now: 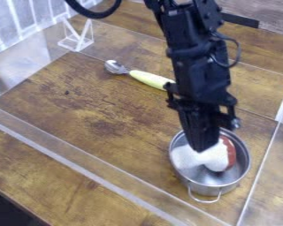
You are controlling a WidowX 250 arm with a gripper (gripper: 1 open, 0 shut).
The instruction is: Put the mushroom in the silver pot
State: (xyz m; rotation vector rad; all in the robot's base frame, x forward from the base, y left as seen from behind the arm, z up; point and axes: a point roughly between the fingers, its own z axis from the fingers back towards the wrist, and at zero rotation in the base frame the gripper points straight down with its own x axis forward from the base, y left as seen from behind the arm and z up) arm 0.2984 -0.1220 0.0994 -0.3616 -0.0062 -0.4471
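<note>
The silver pot (187,171) stands on the wooden table at the lower right, one loop handle facing the front. The mushroom (217,159) is inside it, with its white stem toward the left and its red-brown cap toward the right wall. My gripper (205,146) reaches steeply down into the pot from above. Its dark fingers are together on the top of the mushroom. The arm hides the pot's far rim and part of its inside.
A spoon with a long yellow-green handle (150,79) lies behind the arm, with its small grey bowl at the left end. Low clear plastic walls (73,159) border the work area. A clear stand (75,35) sits at the back left.
</note>
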